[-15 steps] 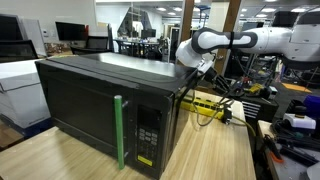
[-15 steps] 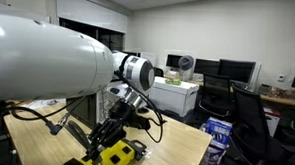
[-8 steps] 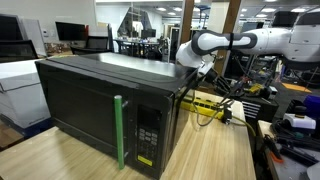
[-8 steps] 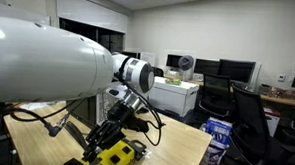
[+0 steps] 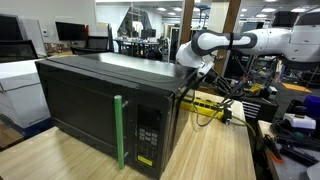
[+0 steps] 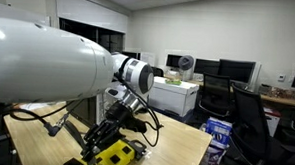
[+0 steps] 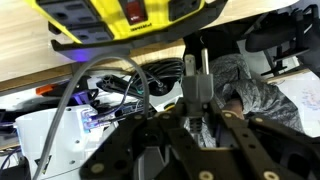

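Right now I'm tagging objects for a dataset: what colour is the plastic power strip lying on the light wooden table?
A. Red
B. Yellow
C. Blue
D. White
B: the plastic power strip on the light wooden table has a bright yellow casing.

Exterior views: near microwave (image 5: pixel 95 110) front, and behind arm (image 6: pixel 49 53); all three share power strip (image 7: pixel 130 15), wrist closest.

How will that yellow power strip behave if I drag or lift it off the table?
The yellow power strip looks like a rigid, boxy shell, so it would probably slide flat rather than roll. Its cord trails across the wooden table, so it may tug back or swing the strip if lifted.
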